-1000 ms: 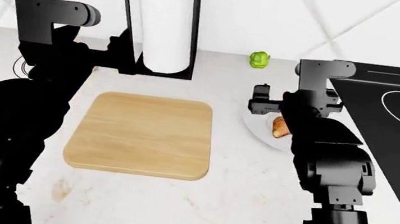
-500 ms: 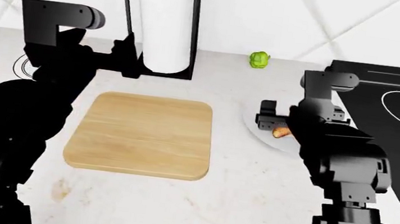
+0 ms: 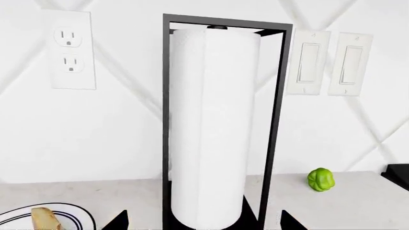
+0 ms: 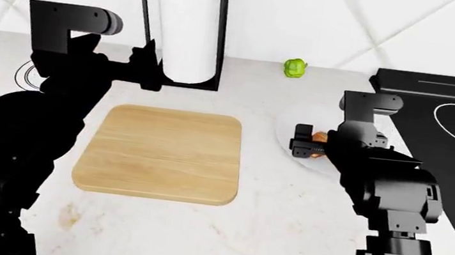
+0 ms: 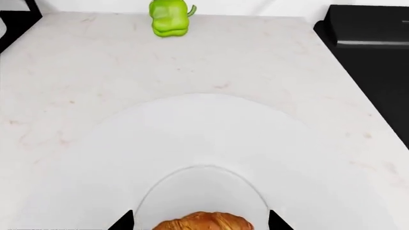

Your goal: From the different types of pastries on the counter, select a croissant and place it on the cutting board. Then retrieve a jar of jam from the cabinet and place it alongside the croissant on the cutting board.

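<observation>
While the croissant [image 5: 203,221] sits between the two finger tips of the right tool [image 4: 307,144], the pick step is judged to be in hand; the board [image 4: 160,153] carries nothing and no jam jar is seen in any view.

- Croissant: seen on a pale plate [image 5: 204,143] on the tabletop [image 4: 197,240], right of the board, near the black hob [image 4: 451,121]. Mostly hidden by the right arm in the head view; only an orange-brown sliver shows at the tool.
- Right tool: fingers are set either side of the croissant. Whether contact is made, or the croissant lifted off the plate, cannot be told, so open or gripping is left undecided.
- Left tool [image 4: 150,67]: parked by the paper towel holder [image 3: 221,124], aimed at the wall. Fingertips are barely seen at the frame edge; its state cannot be told either. A second plate with a pale pastry piece [image 3: 45,218] is visible in the left wrist view.
- Green pepper [image 5: 170,17] lies at the back of the tabletop, clear of the path.

Next move, as judged: grip is to be confirmed, the croissant raised clear of the plate rim, carried left and set down on the board, leaving room beside it for the jar. The cabinet step is not yet started.
</observation>
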Tool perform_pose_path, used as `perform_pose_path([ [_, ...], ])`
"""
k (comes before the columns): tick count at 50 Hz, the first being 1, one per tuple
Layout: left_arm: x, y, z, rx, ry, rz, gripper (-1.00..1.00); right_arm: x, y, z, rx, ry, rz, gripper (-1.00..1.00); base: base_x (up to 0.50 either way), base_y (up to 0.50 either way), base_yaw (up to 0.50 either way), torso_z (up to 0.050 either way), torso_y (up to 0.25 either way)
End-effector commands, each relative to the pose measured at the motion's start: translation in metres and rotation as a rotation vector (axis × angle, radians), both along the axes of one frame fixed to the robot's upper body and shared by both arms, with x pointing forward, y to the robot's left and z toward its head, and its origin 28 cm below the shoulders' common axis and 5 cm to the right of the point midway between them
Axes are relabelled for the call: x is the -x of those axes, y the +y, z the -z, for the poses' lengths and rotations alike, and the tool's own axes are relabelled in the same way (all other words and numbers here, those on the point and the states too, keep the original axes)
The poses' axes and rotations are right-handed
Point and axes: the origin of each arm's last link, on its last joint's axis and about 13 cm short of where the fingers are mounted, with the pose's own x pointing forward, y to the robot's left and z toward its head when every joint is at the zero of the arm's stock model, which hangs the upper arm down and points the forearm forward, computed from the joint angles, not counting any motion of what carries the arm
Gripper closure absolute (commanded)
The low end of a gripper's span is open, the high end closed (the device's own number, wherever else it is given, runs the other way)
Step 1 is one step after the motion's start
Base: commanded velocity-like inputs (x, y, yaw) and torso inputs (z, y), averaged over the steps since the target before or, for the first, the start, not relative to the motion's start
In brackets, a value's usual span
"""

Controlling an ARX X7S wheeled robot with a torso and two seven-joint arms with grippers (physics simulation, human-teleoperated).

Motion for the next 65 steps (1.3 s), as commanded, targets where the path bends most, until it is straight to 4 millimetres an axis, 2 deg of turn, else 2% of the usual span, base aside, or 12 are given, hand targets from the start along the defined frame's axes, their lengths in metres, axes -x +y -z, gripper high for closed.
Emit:
perform_pose_path([
  [1,-0.001,0.001,0.001,-0.004,0.006,-0.005,-1.0,-0.006,-0.001,0.011,-0.025,0.021,-0.01,-1.0,0.0,0.0,0.0,0.0,0.0],
  [20,-0.003,0.001,0.003,-0.003,0.016,-0.007,-1.0,-0.008,-0.002,0.022,-0.046,0.051,-0.011,-1.0,0.0,0.0,0.0,0.0,0.0],
  [21,-0.003,0.001,0.003,-0.003,0.016,-0.008,-1.0,-0.007,-0.002,0.022,-0.044,0.052,-0.009,1.0,0.0,0.0,0.0,0.0,0.0],
  [38,-0.001,0.001,0.001,-0.011,0.015,-0.007,-1.0,-0.004,-0.002,0.014,-0.038,0.039,-0.026,1.0,0.0,0.0,0.0,0.0,0.0],
  [42,0.001,0.002,-0.001,-0.01,0.013,-0.008,-1.0,0.0,-0.003,-0.002,-0.043,0.002,-0.025,1.0,0.0,0.0,0.0,0.0,0.0],
  [52,0.003,0.002,-0.003,-0.005,0.008,-0.004,-1.0,0.014,-0.003,-0.057,-0.069,-0.14,-0.038,1.0,0.0,0.0,0.0,0.0,0.0],
  [57,0.003,0.001,-0.004,-0.005,0.007,-0.001,-1.0,0.018,0.005,-0.074,-0.083,-0.184,-0.075,1.0,0.0,0.0,0.0,0.0,0.0],
  [61,0.003,0.002,-0.004,-0.001,0.007,-0.003,-1.0,0.017,0.016,-0.069,-0.085,-0.172,-0.128,1.0,0.0,0.0,0.0,0.0,0.0],
  [65,0.003,0.003,-0.004,0.008,0.012,-0.002,-1.0,0.017,0.033,-0.053,-0.084,-0.133,-0.214,1.0,0.0,0.0,0.0,0.0,0.0],
])
